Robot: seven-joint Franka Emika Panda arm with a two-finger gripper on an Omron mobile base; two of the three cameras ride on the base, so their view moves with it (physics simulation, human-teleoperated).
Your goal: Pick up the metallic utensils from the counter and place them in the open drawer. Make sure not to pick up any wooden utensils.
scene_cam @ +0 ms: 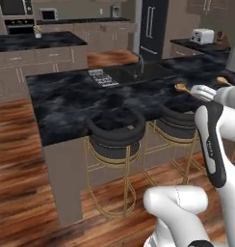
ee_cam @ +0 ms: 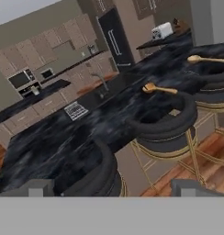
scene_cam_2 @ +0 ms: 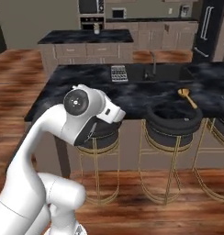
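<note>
Left base view first: the arm rises at the lower right, well short of the counter (scene_cam: 66, 103), a long black marble-look top with bar stools (scene_cam: 115, 131) tucked beneath its near edge. On the right end lies one wooden spoon (scene_cam: 183, 88), with a second tan head (scene_cam: 222, 80) peeking past the arm — both off limits. A small silver rack (scene_cam: 102, 77) sits beside the sink (scene_cam: 138, 71); I cannot make out the knife or the silver utensil from here, nor the open drawer. Right base view now: the arm's elbow fills the near left, and the same counter (scene_cam_2: 86, 87) runs across with a wooden spoon (scene_cam_2: 187, 97) lying above the middle stool, the faucet (scene_cam_2: 154, 62) standing behind. Hand view: the gripper (ee_cam: 116, 186) hangs away from the counter, jaws spread wide with nothing between them, fingertips (ee_cam: 38, 187) just rising at the bottom. This view gives what the base views split — both wooden spoons (ee_cam: 156, 88) at once, plus the toaster (ee_cam: 161, 31) at the far end. The step in hand looks like locating the metal pieces; best to bring the base closer and sweep the counter before descending, keeping clear of those tan handles.
</note>
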